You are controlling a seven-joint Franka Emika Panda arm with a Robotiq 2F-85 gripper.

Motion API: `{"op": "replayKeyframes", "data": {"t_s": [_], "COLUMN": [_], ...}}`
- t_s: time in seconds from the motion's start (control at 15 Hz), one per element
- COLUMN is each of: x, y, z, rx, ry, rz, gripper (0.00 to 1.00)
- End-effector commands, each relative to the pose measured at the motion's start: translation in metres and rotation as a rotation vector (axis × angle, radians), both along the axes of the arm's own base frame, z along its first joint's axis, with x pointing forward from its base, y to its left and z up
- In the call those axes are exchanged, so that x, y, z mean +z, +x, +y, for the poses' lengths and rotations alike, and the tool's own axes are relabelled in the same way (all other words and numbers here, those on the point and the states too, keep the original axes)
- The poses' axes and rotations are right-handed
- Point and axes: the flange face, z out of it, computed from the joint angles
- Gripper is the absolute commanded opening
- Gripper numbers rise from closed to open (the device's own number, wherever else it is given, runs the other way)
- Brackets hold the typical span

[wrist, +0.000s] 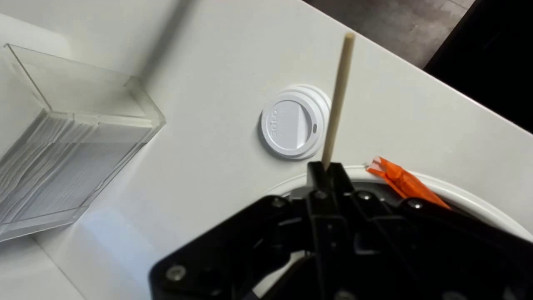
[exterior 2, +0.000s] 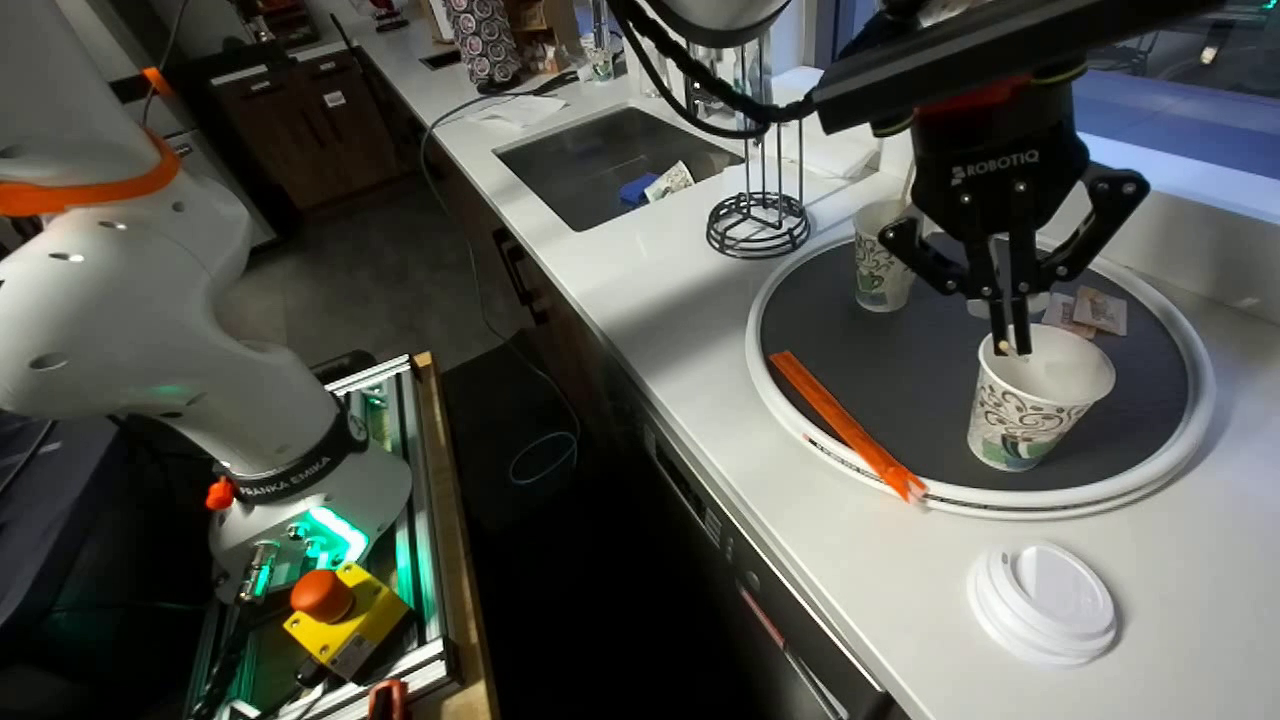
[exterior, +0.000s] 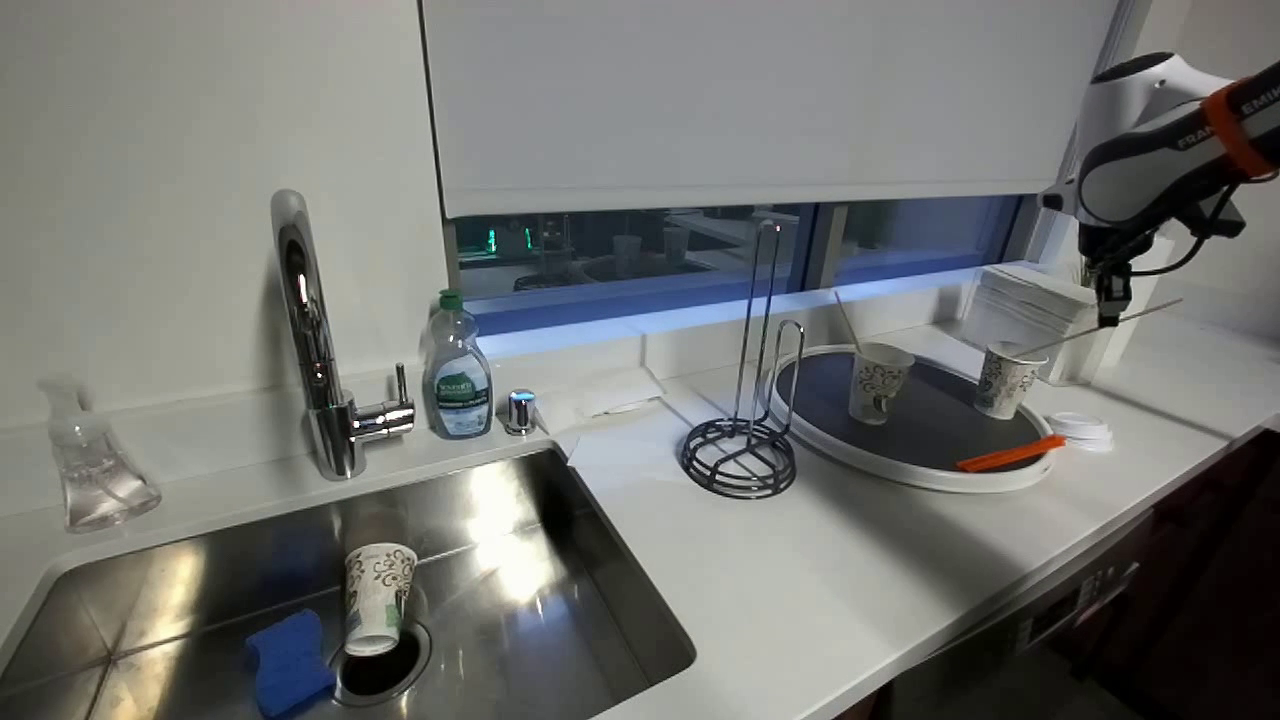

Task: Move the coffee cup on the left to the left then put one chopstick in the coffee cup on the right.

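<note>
In the wrist view, the end effector (wrist: 326,167) grasps a chopstick (wrist: 338,100). In an exterior view, it slants shallowly at the mouth of the right cup (exterior: 1008,387); a snag there could tip that cup. In an exterior view, the left cup (exterior 2: 877,266), packets (exterior 2: 1101,312) and wrapper (exterior 2: 843,424) share the tray (exterior 2: 920,400), possible obstacles.

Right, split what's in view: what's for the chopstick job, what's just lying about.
Job:
gripper
chopstick it holds
right coffee cup
left coffee cup, second stick in it

Lying about:
orange wrapper
white lids
blue sponge
tipped cup in sink
</note>
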Motion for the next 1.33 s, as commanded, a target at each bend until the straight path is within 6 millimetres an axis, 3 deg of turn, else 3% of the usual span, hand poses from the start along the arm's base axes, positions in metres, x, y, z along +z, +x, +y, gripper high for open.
{"op": "replayKeyframes", "data": {"t_s": [0.0, 0.4, 0.53, 0.6, 0.67, 0.8, 1.27], "x": [-0.008, -0.021, -0.023, -0.024, -0.024, -0.022, -0.008], "y": [0.013, 0.031, 0.037, 0.039, 0.043, 0.049, 0.062], "z": [-0.006, -0.006, -0.005, -0.005, -0.004, -0.002, 0.006], "rx": [0.013, 0.006, 0.007, 0.007, 0.005, -0.006, -0.025], "ry": [-0.020, -0.048, -0.052, -0.051, -0.052, -0.046, -0.014], "rz": [0.086, 0.150, 0.161, 0.163, 0.160, 0.142, 0.090], "gripper": [0.01, 0.01, 0.07, 0.24, 0.32, 0.41, 0.94]}}
